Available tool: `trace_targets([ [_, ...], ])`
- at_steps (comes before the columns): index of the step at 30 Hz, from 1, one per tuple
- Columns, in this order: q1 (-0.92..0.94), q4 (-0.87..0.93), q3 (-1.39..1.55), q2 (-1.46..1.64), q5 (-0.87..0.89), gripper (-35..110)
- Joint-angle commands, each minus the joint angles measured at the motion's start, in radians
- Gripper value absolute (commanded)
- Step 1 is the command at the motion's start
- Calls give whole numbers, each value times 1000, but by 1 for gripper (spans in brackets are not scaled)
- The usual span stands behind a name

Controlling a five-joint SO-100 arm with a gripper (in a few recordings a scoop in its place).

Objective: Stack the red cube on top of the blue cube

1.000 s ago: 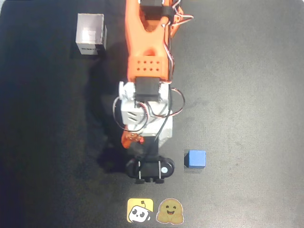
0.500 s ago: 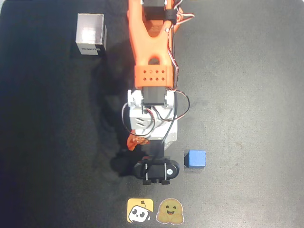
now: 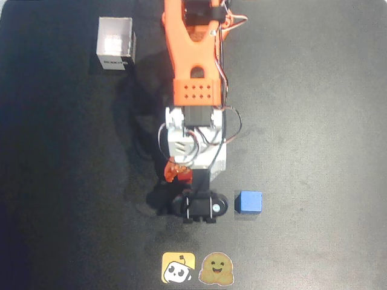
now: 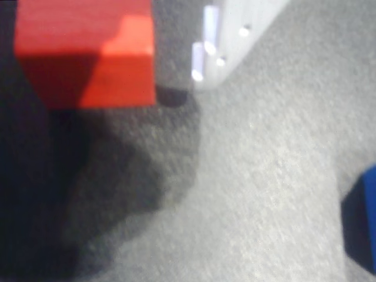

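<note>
In the wrist view the red cube (image 4: 85, 53) looms large at the upper left, with a dark shadow spreading below it. One white finger (image 4: 235, 29) shows at the top right, and a narrow strip of table lies between it and the cube. The other finger is hidden, so the grip is unclear. The blue cube (image 4: 365, 217) cuts in at the right edge. From overhead, the orange arm reaches down the middle and my gripper (image 3: 188, 181) sits under its white body and black camera. The blue cube (image 3: 248, 202) rests just right of it, apart.
A white box (image 3: 115, 43) stands at the upper left of the dark mat. Two stickers, one yellow (image 3: 178, 267) and one brown (image 3: 217, 268), lie near the bottom edge below the gripper.
The arm's head swung right toward the blue cube, then moved down close to the mat. The blue cube and white box stayed put.
</note>
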Motion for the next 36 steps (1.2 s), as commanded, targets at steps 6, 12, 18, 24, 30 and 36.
trace_targets([
  [6,-2,-78,80,86,15,27],
  [12,2,-143,160,118,18,25],
  [18,3,-156,186,141,26,15],
  [24,5,-160,189,150,29,6],
  [30,8,-161,193,167,34,0],
  [36,8,-61,149,233,52,0],
])
